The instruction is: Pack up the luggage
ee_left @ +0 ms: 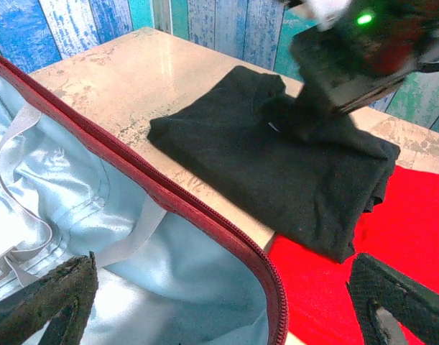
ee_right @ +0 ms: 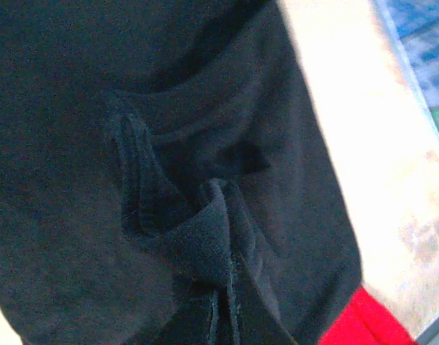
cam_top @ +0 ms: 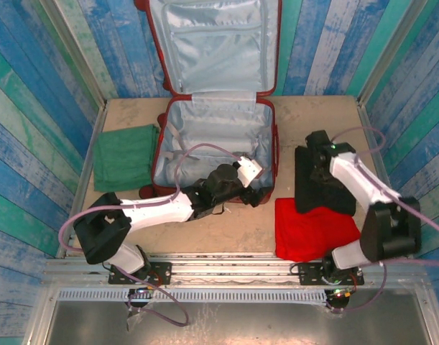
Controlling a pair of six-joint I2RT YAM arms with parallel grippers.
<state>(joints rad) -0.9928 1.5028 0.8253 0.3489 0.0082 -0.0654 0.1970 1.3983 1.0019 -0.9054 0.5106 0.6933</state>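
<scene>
- Luggage (cam_top: pixel 212 122) lies open at the far middle of the table (cam_top: pixel 233 233): dark-red hard shell, zipped rim, glossy pale lining, lid raised at the back.
- Right gripper (ee_right: pixel 223 323) is pressed together on a raised fold of the soft black shirt (ee_left: pixel 226 165), which overlaps a red cloth (cam_top: pixel 312 230).
- Left gripper (ee_left: pixel 219 287) hangs spread wide over the near right rim.
- Green cloth (cam_top: pixel 126 158) lies flat just left of the shell; bare tabletop in front.

green cloth (cam_top: pixel 126 167), black garment (ee_left: pixel 233 158), red cloth (cam_top: pixel 312 231)
</scene>
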